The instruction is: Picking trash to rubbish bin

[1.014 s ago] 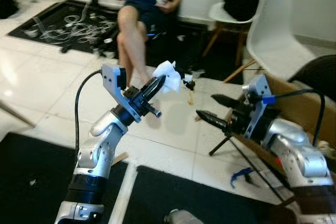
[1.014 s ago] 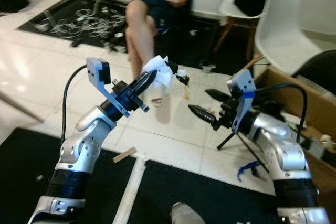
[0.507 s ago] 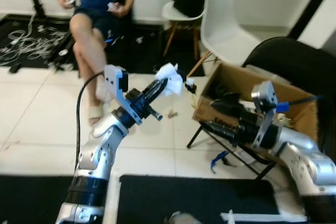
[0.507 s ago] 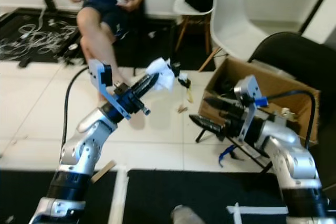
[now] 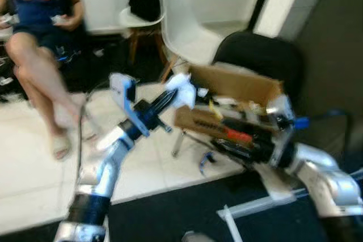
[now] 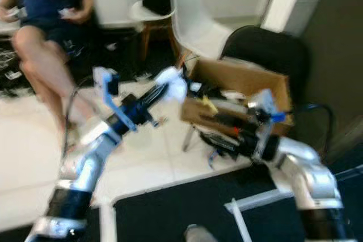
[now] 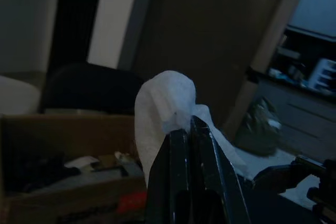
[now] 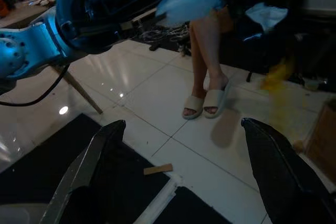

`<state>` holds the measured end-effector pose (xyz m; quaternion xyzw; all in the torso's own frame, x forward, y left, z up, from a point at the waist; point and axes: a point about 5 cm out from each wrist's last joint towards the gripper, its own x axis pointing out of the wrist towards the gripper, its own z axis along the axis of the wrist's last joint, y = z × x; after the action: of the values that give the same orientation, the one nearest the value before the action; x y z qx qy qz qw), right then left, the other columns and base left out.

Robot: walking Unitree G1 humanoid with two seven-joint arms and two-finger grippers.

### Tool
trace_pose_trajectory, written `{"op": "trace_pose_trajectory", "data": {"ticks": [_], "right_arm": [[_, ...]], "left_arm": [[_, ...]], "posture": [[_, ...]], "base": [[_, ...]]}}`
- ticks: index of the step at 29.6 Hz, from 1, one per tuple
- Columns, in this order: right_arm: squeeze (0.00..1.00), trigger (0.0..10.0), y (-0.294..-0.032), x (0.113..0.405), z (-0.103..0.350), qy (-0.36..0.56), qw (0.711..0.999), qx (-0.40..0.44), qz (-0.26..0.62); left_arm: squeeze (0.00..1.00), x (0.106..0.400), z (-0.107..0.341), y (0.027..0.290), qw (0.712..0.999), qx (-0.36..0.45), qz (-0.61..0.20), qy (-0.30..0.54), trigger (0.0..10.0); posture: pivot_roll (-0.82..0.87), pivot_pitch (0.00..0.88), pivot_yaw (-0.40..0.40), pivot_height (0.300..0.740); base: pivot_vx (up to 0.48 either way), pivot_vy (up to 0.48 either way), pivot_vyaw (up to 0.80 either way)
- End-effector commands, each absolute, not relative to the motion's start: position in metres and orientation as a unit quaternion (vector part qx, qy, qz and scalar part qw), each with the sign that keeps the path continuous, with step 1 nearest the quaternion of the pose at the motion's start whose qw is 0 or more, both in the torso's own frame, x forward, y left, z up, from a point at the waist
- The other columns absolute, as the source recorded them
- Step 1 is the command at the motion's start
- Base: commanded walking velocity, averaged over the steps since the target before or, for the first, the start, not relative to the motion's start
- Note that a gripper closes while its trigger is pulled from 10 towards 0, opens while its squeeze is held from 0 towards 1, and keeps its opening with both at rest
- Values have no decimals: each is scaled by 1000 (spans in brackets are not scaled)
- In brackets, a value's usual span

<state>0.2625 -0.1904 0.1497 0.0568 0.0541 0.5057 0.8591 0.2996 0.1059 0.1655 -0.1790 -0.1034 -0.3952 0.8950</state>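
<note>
Swinging round since a moment ago, my head camera is now facing the open brown cardboard box (image 5: 235, 86), which was off to my right before. I am holding my left gripper (image 5: 173, 92) raised with its two black fingers pinched tight on a crumpled white tissue (image 5: 182, 88), the wad bulging beyond my fingertips (image 7: 191, 129). That box is sitting just past and below the tissue. I am keeping my right gripper (image 5: 218, 134) out low in front of the box, fingers spread wide and holding nothing. A seated person (image 5: 34, 55) is off to my left gripper's left.
</note>
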Motion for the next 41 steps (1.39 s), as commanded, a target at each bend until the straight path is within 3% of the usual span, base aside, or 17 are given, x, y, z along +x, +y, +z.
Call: {"op": "trace_pose_trajectory", "data": {"ticks": [1,7,12,41], "right_arm": [[0,10000,-191,261,151,55,857,59,508],[0,10000,-191,262,151,54,858,57,508],[0,10000,-192,264,153,43,864,47,499],[0,10000,-195,268,153,41,875,47,481]], "left_arm": [[0,299,162,106,895,-184,-396,-97,10000],[0,299,162,107,895,-185,-394,-98,10000],[0,299,163,107,894,-184,-396,-103,10000],[0,298,163,107,892,-185,-399,-107,10000]], "posture": [[-83,0,-14,740],[-83,0,-15,740],[-83,0,-15,740],[-82,0,-16,740]], "base": [[0,0,-781],[0,0,-784],[0,0,0],[325,0,0]]}}
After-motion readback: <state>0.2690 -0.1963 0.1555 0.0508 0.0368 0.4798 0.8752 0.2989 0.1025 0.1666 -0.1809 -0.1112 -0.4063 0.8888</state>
